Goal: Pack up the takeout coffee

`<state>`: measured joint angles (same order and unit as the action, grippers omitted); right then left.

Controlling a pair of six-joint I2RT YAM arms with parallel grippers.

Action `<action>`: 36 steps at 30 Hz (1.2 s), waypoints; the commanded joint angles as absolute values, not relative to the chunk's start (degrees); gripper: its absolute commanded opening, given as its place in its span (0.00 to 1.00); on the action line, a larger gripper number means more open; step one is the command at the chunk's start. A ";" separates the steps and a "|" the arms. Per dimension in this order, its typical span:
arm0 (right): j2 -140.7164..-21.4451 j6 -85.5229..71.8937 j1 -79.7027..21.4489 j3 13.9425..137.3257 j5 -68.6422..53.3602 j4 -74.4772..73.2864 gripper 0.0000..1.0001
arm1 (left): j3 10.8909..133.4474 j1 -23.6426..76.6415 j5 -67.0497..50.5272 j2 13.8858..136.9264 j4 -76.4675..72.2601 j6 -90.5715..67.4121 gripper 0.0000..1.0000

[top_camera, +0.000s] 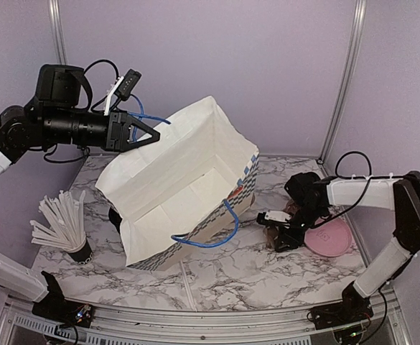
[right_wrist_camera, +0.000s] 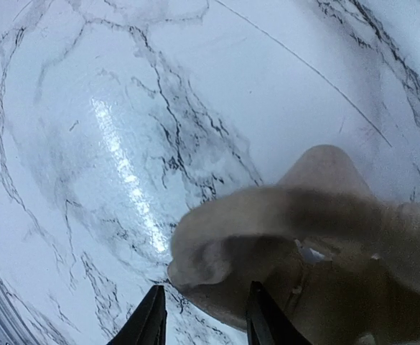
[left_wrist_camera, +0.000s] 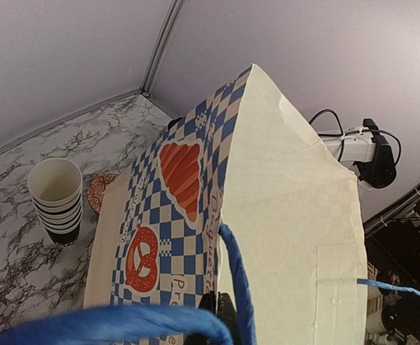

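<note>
Takeout coffee poss. brownish obj between R fingers, not gripped; L fingers clamped on bag rim.

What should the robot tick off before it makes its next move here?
1. Left jaws shut on the bag's rim: ok.
2. Paper bag mouth held open: ok.
3. Bag inside empty: ok.
4. Tan thing at the right jaws is the coffee: cannot tell.
5. Right jaws gripping it: no.
6. Cup stack upright beside the bag: ok.
</note>
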<state>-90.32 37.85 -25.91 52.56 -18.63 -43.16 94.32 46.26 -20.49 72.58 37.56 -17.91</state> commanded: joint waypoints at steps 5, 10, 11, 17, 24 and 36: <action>-86.10 39.73 -26.32 57.16 -18.24 -47.81 0.46 | 93.18 46.57 -20.16 71.57 36.05 -16.57 0.00; -83.74 41.66 -26.37 60.61 -14.61 -47.51 0.49 | 92.83 46.55 -20.04 70.89 36.05 -16.64 0.00; -83.91 41.99 -26.37 60.97 -13.91 -47.26 0.49 | 92.77 46.52 -20.05 70.87 35.99 -16.66 0.00; -88.44 41.71 -26.26 62.31 -9.49 -44.05 0.43 | 92.12 46.56 -21.45 70.97 35.19 -17.65 0.00; -92.85 42.63 -26.59 62.37 -9.25 -42.35 0.38 | 92.07 46.58 -21.39 69.33 34.83 -18.20 0.00; -99.06 42.89 -32.63 65.36 -12.67 -44.26 0.35 | 93.52 46.51 -20.88 67.58 35.04 -18.40 0.00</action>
